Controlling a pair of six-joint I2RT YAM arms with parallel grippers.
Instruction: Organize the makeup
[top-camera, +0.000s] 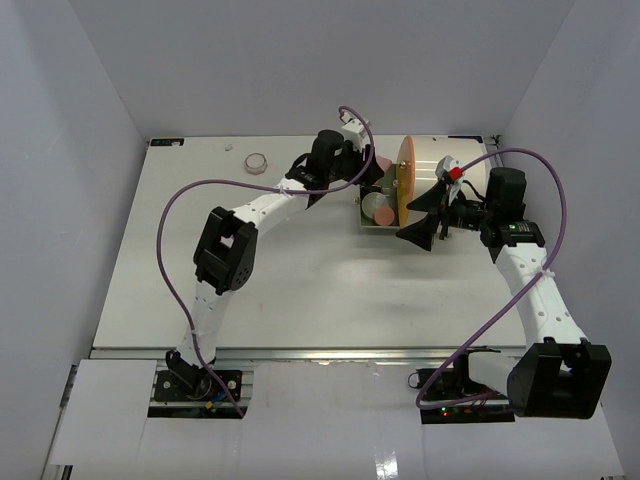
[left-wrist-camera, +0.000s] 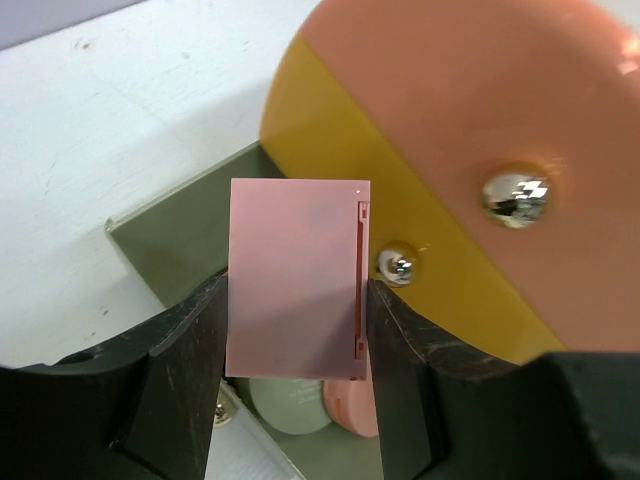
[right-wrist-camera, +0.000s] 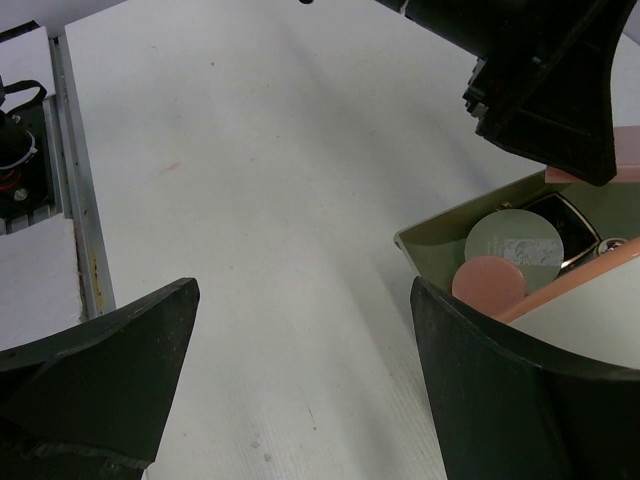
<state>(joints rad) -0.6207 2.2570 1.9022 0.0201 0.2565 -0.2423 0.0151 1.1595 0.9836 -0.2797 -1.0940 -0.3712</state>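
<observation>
Pink rectangular pad (left-wrist-camera: 297, 280) looks smooth matt plastic, fingers (left-wrist-camera: 175, 380) of left gripper (left-wrist-camera: 297, 288) matt black moulded plastic, case front (left-wrist-camera: 480, 90) smooth satin with two glossy chrome-like metal studs (left-wrist-camera: 514, 195), drawer (left-wrist-camera: 175, 235) dull olive, pink disc (right-wrist-camera: 488, 282) matt, table (right-wrist-camera: 280, 200) matt white, finely grained.

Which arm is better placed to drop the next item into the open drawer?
Left. The left gripper holds the pink pad just over the olive drawer; the right gripper hangs open and empty beside it, over the table.
</observation>
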